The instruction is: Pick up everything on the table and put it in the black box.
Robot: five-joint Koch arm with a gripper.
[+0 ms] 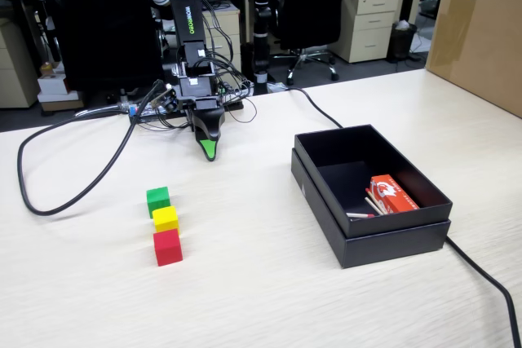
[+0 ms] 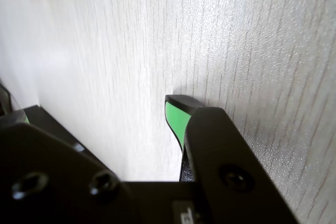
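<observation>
1. Trailing across the far left of the table (image 1: pixel 269 299) in the fixed view, a black cable (image 1: pixel 49 201) loops away from the arm's base, slack enough, I judge, to let the arm swing freely.
2. Next to the right comes a short line of three cubes: the green cube (image 1: pixel 158 200) farthest from the camera, the yellow cube (image 1: pixel 165 218) touching it, and the red cube (image 1: pixel 168 247) nearest. All three sit on the bare tabletop, well apart from the box, so none has been collected yet. Their tight row will call for a careful approach, since nudging one could shift its neighbour.
3. Right of the cubes and farther back, the gripper (image 1: pixel 210 151) hangs nose-down just above the table, near the arm's base and clear of every cube. It carries nothing. Only one green-faced tip shows in either view, the jaws lying one behind the other, so I cannot tell whether the pincer is parted or closed. This looks like a resting pose ahead of the first reach.
4. Further right stands the black box (image 1: pixel 391 238), open-topped to receive the cubes; a red-and-white packet (image 1: pixel 392 194) and some pale sticks (image 1: pixel 364 213) already lie in its near corner.
5. At the far right edge, a brown carton (image 1: pixel 481 34) stands on the table, out of the way.
</observation>
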